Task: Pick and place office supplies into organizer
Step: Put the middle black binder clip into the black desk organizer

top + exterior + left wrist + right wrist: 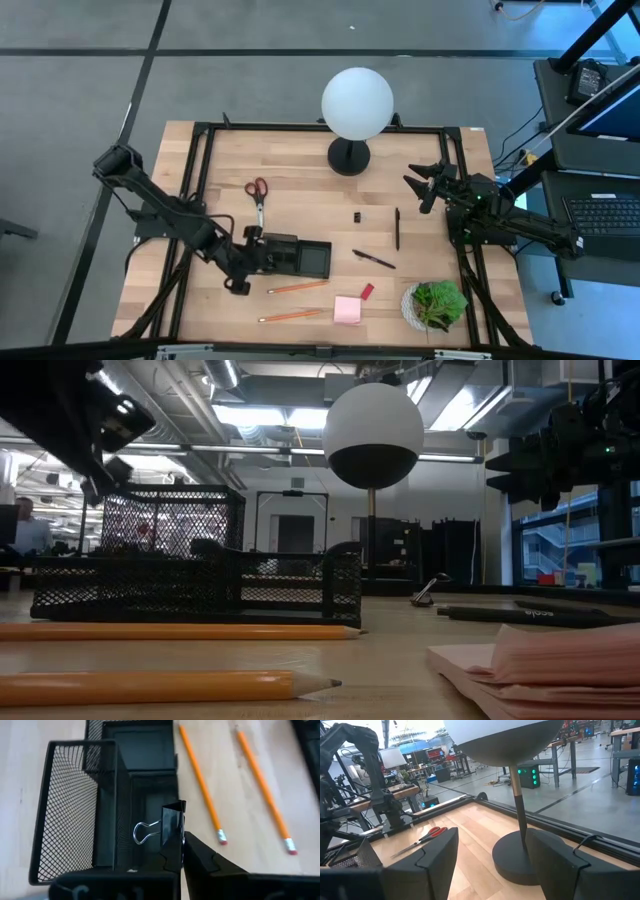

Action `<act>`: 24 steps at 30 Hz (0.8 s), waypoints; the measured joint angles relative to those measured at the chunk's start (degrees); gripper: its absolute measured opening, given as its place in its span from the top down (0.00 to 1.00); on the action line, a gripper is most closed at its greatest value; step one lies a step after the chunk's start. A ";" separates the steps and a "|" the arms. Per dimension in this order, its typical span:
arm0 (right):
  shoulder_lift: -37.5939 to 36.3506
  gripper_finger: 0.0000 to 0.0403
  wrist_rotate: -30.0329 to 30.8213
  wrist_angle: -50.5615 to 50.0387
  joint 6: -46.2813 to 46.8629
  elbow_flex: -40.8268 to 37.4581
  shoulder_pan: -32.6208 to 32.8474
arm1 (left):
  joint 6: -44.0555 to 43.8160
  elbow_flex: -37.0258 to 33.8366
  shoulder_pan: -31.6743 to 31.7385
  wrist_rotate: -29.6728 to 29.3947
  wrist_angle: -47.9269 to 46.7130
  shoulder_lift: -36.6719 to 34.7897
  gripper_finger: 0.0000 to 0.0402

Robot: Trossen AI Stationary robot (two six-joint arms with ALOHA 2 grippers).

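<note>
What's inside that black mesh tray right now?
The organizer shows dark, bare-looking compartments. The left gripper holds a black binder clip above it, not yet dropped in. The gripper hides the near end, and the mesh walls shade the compartment floors.

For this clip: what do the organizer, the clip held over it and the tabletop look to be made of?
Organizer: black wire mesh, probably coated metal; light shows through its fine grid walls.
Binder clip, pinched by the left gripper: glossy black body that looks like folded sheet metal, with a shiny silver wire loop.
Tabletop: pale wood, seemingly butcher-block; parallel grain strips show, matte finish.
</note>
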 joint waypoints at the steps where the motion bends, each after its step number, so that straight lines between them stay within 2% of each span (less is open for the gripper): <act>1: 0.02 0.41 0.00 0.01 0.00 0.00 0.00 | -0.47 -0.02 -0.19 -0.90 0.13 0.65 0.99; 12: 0.00 0.41 0.00 -0.01 -0.39 0.00 -0.01 | -5.16 -0.04 -0.42 -2.23 0.94 7.73 0.99; 24: 0.01 0.41 0.00 -0.01 -0.45 0.00 0.01 | -6.55 -0.07 -0.42 -1.33 0.87 10.56 0.99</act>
